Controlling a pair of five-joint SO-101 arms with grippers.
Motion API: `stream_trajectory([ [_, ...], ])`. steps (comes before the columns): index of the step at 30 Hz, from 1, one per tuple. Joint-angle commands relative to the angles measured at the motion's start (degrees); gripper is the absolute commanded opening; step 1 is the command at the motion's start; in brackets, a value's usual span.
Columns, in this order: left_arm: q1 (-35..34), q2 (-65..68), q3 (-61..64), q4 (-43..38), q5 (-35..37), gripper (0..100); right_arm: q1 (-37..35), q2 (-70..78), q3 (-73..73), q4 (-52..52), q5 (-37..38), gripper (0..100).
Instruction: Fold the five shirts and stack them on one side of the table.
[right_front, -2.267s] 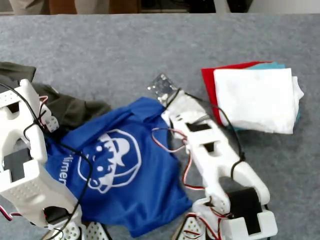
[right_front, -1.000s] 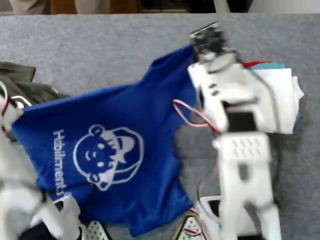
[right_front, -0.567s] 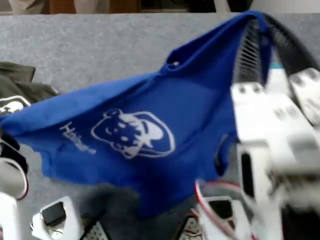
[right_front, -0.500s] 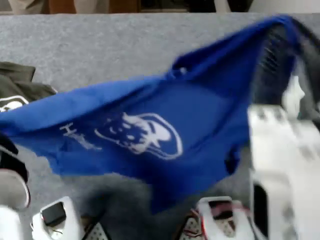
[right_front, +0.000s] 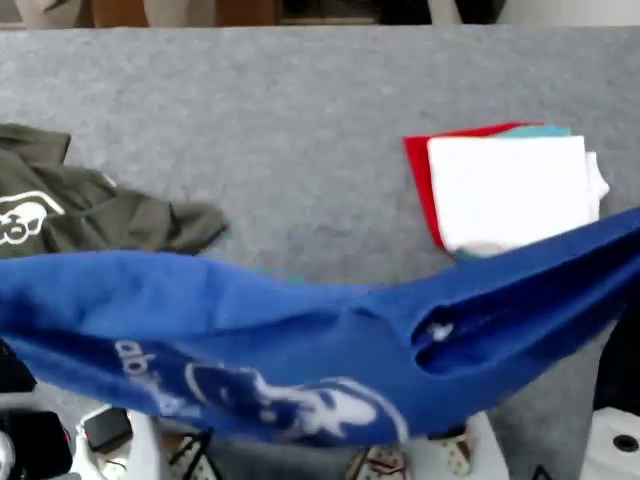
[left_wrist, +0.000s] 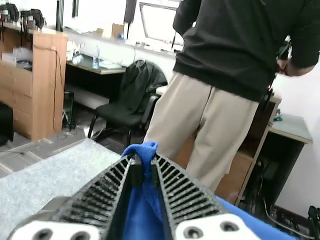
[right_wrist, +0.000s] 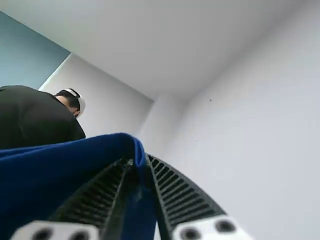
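Note:
A blue shirt (right_front: 300, 350) with a white print hangs stretched in the air across the front of the high view, held up at both ends. My left gripper (left_wrist: 144, 165) is shut on one edge of the blue shirt (left_wrist: 145, 210). My right gripper (right_wrist: 136, 167) is shut on another edge of the blue shirt (right_wrist: 55, 175), pointing up toward the ceiling. A folded stack (right_front: 510, 195) of white, teal and red shirts lies at the right of the table. A crumpled olive shirt (right_front: 70, 215) with a white print lies at the left.
The grey table (right_front: 300, 120) stretches bare between the olive shirt and the stack. Arm bases (right_front: 110, 440) show at the front edge under the hanging shirt. A person stands beyond the table's far edge.
Both grippers have lifted the blue shirt off the table and pulled it toward the front edge. It now hangs stretched in the air, and the stack is in view again.

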Motion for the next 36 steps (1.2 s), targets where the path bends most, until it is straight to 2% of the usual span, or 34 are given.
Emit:
stream_trajectory([
  [1,-0.7,-0.4,-0.7,0.5,-0.5,2,0.7,0.6,-0.5,-0.1,1.5,0.2],
  [6,-0.7,-4.6,1.5,0.5,-0.6,2,0.7,0.7,-0.5,-1.8,2.5,0.2],
  [14,-0.7,-16.3,22.5,0.5,-4.9,2,0.8,2.5,-0.6,-9.4,2.5,0.2],
  [20,-0.7,-20.7,33.6,0.2,-6.1,2,0.7,4.5,-0.9,-10.9,2.5,0.2],
  [28,-13.2,-21.1,34.5,-4.3,-10.9,2,0.8,4.6,-1.0,-7.6,2.5,0.2],
  [36,-14.4,-21.2,25.1,-2.2,-11.3,2,0.8,3.6,-0.5,-7.3,2.5,0.2],
])
